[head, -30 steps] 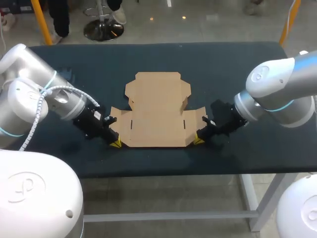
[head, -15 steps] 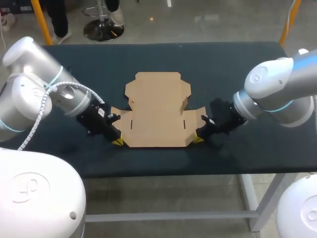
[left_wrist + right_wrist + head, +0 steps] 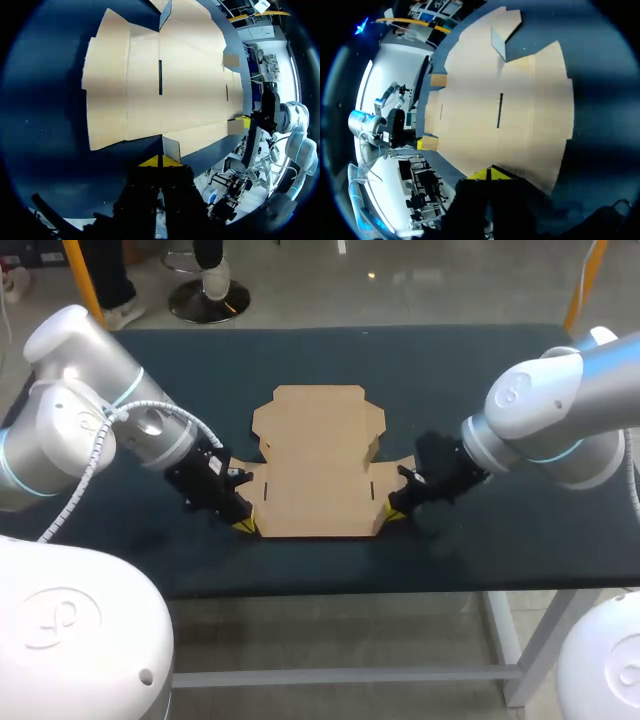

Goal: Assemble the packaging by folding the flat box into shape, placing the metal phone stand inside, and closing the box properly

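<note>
The flat brown cardboard box point(image 3: 315, 465) lies unfolded in the middle of the dark table. My left gripper point(image 3: 243, 526) is shut, its yellow tips pressed against the box's front left corner. In the left wrist view the shut tips point(image 3: 160, 161) meet a small corner flap point(image 3: 171, 148) that stands up slightly. My right gripper point(image 3: 393, 512) is shut too, at the front right corner. The right wrist view shows its tips point(image 3: 490, 174) at the edge of the cardboard point(image 3: 510, 110). No metal phone stand is in view.
The dark table top point(image 3: 470, 370) has bare room behind and on both sides of the box. Its front edge point(image 3: 330, 590) runs close below both grippers.
Both grippers have slid inward against the box's front corners, the left one to the right, the right one to the left. The front corner flaps have been pushed in a little.
</note>
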Controlling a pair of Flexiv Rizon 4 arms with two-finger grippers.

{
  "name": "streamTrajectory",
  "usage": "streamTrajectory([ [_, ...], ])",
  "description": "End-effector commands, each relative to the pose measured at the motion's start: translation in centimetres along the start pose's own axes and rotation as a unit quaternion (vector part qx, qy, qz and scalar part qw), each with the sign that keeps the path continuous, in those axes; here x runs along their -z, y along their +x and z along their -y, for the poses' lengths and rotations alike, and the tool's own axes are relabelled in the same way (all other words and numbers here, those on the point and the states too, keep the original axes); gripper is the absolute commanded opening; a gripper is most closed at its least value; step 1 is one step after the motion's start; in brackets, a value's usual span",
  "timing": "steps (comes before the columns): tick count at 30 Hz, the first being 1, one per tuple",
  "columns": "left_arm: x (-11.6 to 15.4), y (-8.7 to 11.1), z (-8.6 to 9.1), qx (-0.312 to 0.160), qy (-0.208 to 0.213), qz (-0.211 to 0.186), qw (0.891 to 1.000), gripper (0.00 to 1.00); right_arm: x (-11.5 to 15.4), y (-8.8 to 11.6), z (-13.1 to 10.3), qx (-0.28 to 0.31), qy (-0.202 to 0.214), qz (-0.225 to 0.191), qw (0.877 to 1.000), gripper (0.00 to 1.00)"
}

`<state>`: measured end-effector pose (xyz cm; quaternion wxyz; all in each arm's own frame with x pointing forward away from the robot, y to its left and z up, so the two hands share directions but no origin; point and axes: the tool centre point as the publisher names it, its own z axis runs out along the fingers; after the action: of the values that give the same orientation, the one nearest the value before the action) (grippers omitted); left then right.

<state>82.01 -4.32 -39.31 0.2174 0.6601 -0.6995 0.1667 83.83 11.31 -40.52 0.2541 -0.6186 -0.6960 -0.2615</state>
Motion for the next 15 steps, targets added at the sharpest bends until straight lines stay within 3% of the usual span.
streamTrajectory([
  [1,0.0,0.5,0.0,-0.002,-0.003,0.007,1.0,0.0,-0.3,0.5,-0.2,0.002,0.002,0.005,1.0,0.0],
  [15,-0.8,1.9,-0.3,-0.018,-0.014,0.024,0.999,0.0,-0.9,1.2,-0.4,0.009,0.004,0.023,1.0,0.0],
])
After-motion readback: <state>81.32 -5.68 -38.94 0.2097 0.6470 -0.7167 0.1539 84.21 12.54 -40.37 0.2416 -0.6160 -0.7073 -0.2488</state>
